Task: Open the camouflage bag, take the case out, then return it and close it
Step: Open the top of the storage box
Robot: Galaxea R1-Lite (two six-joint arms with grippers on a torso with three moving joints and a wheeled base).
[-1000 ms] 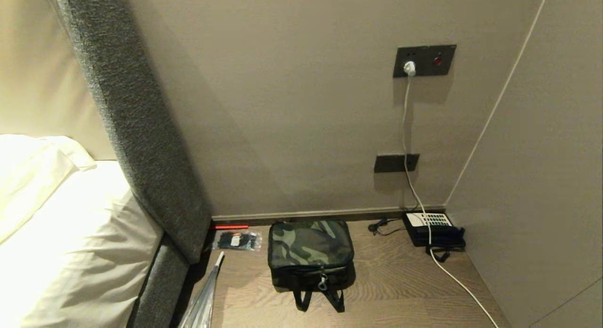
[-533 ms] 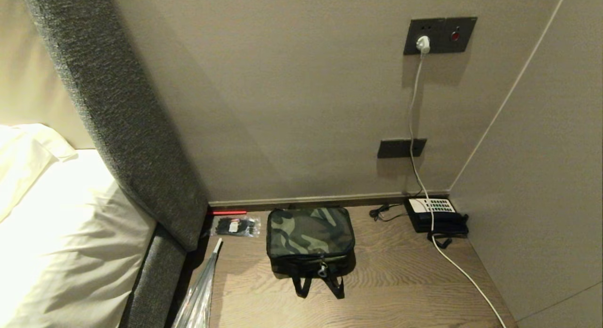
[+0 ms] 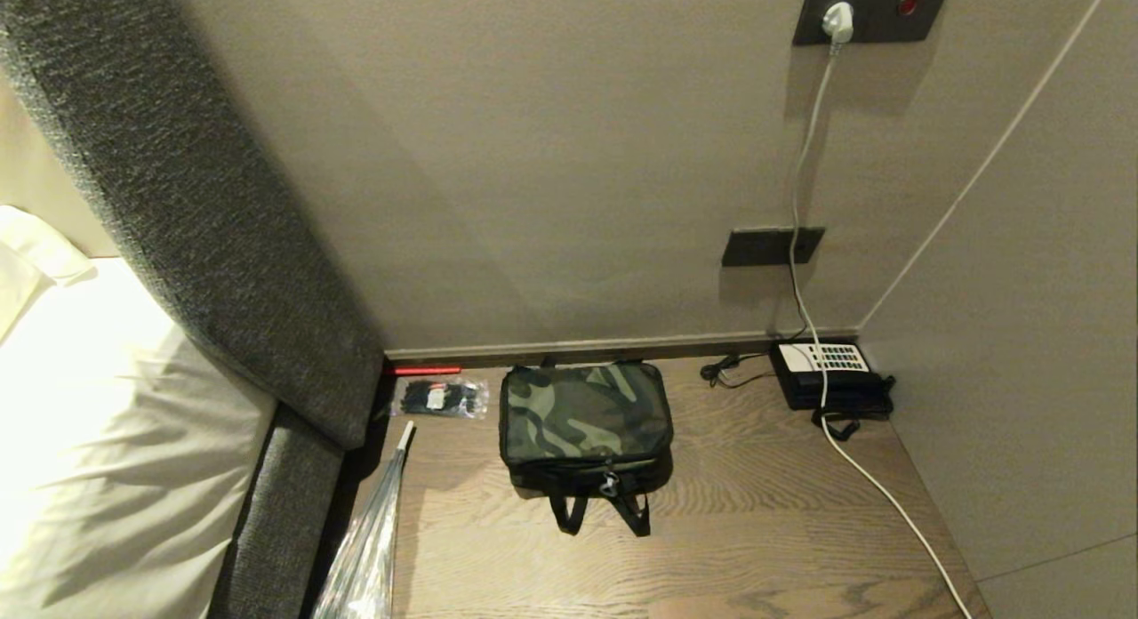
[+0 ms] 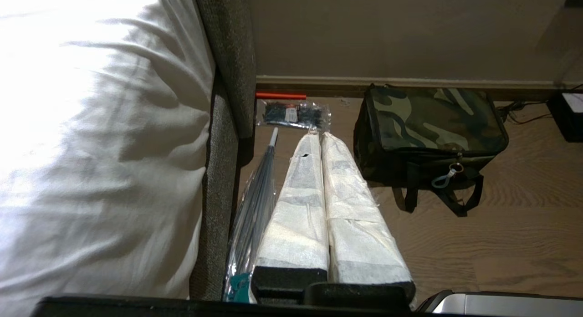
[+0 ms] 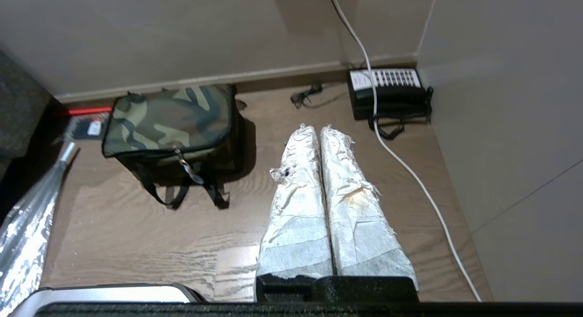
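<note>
Beige corner of a bedroom, wall (image 3: 569, 156) on two sides, white bed (image 3: 107, 441) and grey headboard (image 3: 204, 245) to the left. Below, a wood-grain floor between bed and side wall, the clutter pushed to its back edge.

Near the middle of the floor, close to the back wall: the bag (image 3: 582, 410), upright on its base, lid zipped all round, straps (image 3: 569, 517) flopped forward over the near face. Zip pull (image 3: 610, 486) hanging at the front – likely turned that way so it can be reached from this side. No case visible; presumably inside the closed bag. Nothing of the task begun.

Along the bed side, a plastic-wrapped umbrella (image 3: 369, 548). In the far right corner, a phone (image 3: 827, 374), with a white cable (image 3: 876, 486) trailing down from a wall socket, across it and towards the near edge. By the headboard, a small packet (image 3: 438, 397), well clear of the work.

Neither arm in the head view. Left jaws closed on nothing, white-wrapped pads (image 4: 314, 194) pressed together, aimed at the packet – bag off to their right, apart. Right jaws likewise closed and empty, pads (image 5: 319, 185) together over bare floor; bag to their left, phone ahead on the other side, nothing touched. Bag thus between the two arms and beyond both tips.
</note>
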